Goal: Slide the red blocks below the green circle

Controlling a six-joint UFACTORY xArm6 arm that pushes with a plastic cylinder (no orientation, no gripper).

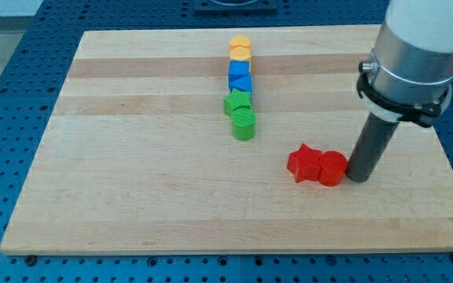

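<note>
A green circle (244,123) stands near the board's middle, at the lower end of a column of blocks. Two red blocks lie toward the view's lower right: a red star (304,163) and a rounder red block (333,168) touching its right side. My tip (359,177) rests on the board just right of the rounder red block, touching or nearly touching it. Both red blocks are below and to the right of the green circle.
Above the green circle the column holds a green block (237,102), two blue blocks (240,83) (239,68) and two orange blocks (241,53) (240,42). The wooden board (132,173) lies on a blue perforated table. The arm's grey body (419,47) fills the upper right.
</note>
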